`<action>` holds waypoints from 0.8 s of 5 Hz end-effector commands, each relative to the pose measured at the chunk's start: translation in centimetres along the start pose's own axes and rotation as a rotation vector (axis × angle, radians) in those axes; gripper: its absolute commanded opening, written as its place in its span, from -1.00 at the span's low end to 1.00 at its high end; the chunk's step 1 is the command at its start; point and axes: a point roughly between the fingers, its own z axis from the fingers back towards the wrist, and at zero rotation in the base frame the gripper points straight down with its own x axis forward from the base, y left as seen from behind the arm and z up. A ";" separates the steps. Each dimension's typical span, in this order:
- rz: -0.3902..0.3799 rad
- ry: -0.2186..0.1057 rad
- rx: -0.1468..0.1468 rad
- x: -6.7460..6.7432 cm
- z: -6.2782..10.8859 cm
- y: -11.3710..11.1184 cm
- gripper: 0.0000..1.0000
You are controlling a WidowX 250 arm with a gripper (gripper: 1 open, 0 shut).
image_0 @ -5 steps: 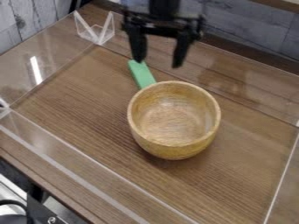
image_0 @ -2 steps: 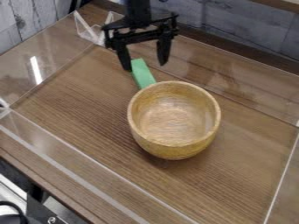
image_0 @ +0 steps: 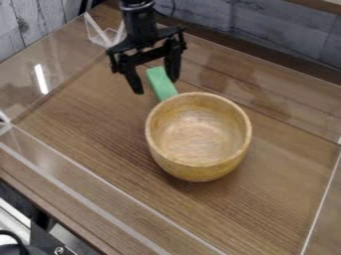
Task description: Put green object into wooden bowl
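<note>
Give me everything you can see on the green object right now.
The green object is a small bright green elongated block with plain matte faces, lying flat on the wooden table. It slants from upper left to lower right, its lower end at the wooden bowl rim. The open gripper straddles it, not gripping.

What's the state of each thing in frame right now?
gripper: jaws open, pointing down, one on each side of the green block, nothing held.
green block: lying flat on the table, outside the bowl, near its rim, not lifted.
wooden bowl: upright, empty.
</note>
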 end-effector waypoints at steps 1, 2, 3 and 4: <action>0.060 -0.049 -0.049 0.6 0.4 -1.5 1.00; 0.090 -0.065 -0.069 0.5 -0.2 -2.9 1.00; 0.152 -0.090 -0.096 1.6 -0.2 -2.8 1.00; 0.208 -0.121 -0.110 2.8 0.0 -2.4 1.00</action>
